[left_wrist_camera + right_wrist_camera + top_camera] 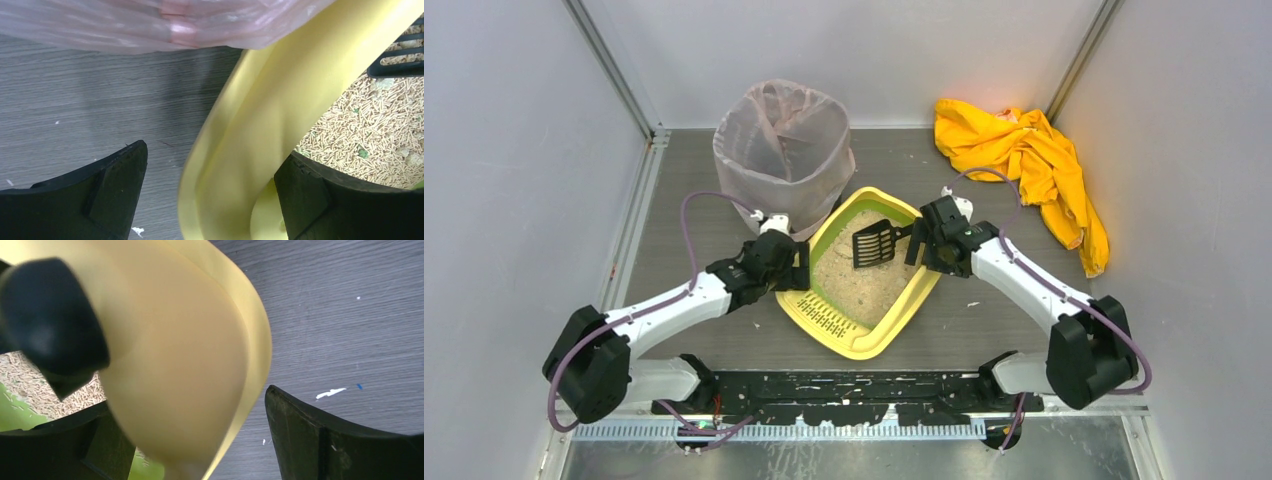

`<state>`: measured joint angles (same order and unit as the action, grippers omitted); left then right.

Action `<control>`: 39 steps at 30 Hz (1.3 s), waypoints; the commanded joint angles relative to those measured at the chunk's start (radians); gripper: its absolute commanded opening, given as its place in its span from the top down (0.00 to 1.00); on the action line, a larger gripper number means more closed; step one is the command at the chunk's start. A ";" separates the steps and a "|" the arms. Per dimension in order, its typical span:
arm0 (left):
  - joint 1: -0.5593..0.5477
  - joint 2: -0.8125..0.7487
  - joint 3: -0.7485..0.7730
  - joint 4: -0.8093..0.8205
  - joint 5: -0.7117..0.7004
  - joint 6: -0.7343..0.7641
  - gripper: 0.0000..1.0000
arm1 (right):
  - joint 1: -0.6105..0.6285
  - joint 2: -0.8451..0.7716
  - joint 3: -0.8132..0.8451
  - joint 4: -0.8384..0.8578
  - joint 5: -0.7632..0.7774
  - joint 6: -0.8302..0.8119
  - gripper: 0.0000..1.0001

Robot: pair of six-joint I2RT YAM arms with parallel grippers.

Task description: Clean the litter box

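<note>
The litter box [879, 345] sits centre on the surface [684, 170], with the bin [784, 140] just beside it at 11 o'clock. The box is likely stiff but litter-heavy, best held by both long rims. The left end effector [802, 270] at 9 o'clock and the right end effector [919, 245] at 2 straddle those rims, fingers spread.

My left arm [674, 305] reaches from lower left toward frame centre, left gripper [798, 268] spread wide. My right arm [1024, 282] angles in from lower right, right gripper [916, 242] likewise spread.
</note>
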<state>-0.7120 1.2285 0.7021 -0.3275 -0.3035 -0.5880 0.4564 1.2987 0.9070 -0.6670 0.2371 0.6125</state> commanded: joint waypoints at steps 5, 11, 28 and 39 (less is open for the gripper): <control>-0.103 0.161 0.013 0.058 -0.047 -0.042 0.08 | 0.003 0.068 0.018 0.091 -0.016 0.043 0.09; -0.162 0.318 0.069 0.121 -0.035 -0.073 0.08 | -0.031 0.105 0.027 0.120 -0.031 0.040 0.09; -0.255 0.687 0.382 0.131 0.060 -0.085 0.10 | -0.230 0.386 0.276 0.090 -0.080 -0.009 0.09; -0.322 0.756 0.467 0.080 0.097 -0.094 0.10 | -0.229 0.548 0.429 0.076 -0.032 -0.021 0.10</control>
<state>-0.9077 1.8622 1.2190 -0.3683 -0.4911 -0.7090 0.1829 1.7683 1.3220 -0.7414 0.2745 0.5270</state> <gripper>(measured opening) 0.904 0.910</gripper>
